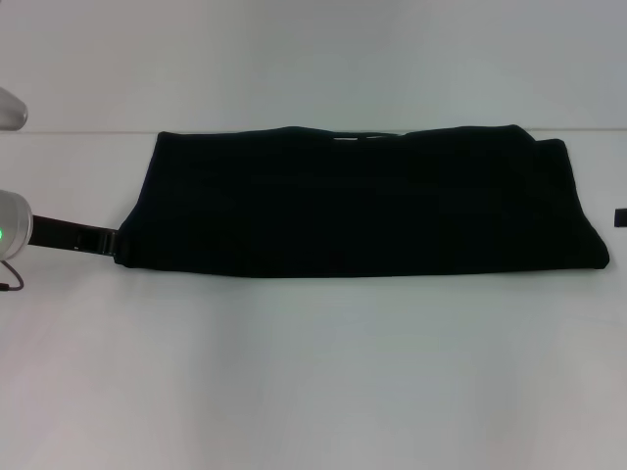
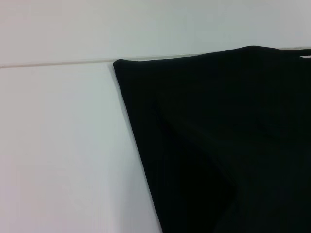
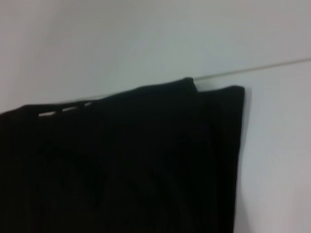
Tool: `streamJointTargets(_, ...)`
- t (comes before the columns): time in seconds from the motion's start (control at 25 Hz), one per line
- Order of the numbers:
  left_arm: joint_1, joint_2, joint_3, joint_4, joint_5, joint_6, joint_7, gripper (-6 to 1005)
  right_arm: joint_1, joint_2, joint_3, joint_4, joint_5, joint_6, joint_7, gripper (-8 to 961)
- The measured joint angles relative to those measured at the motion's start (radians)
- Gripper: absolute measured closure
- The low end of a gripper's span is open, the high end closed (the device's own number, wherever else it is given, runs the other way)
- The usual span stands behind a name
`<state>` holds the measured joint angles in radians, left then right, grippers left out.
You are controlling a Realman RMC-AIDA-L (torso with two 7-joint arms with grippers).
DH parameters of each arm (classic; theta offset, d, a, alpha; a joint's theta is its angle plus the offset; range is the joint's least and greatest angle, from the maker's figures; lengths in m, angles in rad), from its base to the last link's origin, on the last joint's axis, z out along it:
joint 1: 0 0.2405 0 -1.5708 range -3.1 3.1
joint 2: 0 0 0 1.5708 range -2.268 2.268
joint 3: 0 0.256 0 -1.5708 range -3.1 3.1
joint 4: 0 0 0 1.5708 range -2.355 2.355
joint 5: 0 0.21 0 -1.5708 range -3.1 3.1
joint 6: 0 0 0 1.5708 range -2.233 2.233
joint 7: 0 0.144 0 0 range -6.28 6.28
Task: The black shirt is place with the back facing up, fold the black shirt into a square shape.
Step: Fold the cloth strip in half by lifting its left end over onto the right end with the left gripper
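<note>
Black fabric dominates the white table [image 1: 313, 372] as the black shirt [image 1: 362, 201] lies folded into a long horizontal band across the far half of the surface, its far edge running close to the line where the table meets the pale wall. The left gripper [image 1: 103, 241] reaches in low from the robot's left side and meets the shirt's near left corner; whether its fingers are spread or pinching the cloth cannot be told, since their tips merge with the dark fabric. The right gripper [image 1: 620, 217] shows only as a small dark sliver at the edge of the head view, just beside the shirt's right end, its fingers out of sight. The left wrist view shows the shirt's left end lying flat with a diagonal fold line, while the right wrist view shows the layered right end, one layer stepped slightly behind the other.
</note>
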<state>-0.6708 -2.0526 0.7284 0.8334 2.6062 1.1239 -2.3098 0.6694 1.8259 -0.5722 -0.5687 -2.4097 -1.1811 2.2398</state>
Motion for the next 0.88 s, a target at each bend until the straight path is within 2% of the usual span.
streamJointTargets(0.16,-0.003,0.001,-0.002,-0.002,0.000,-0.003,0.007,982,0.004,0.009,-0.018,0.021,-0.004,0.005,-0.005,308)
streamJointTargets(0.44,-0.011,0.004,-0.004,-0.004,0.000,-0.005,0.018,981,0.027,0.048,-0.088,0.037,-0.006,0.077,0.000,326)
streamJointTargets(0.88,-0.012,0.006,-0.005,-0.005,0.000,-0.012,0.021,981,0.033,0.062,-0.108,0.067,-0.002,0.098,-0.044,353)
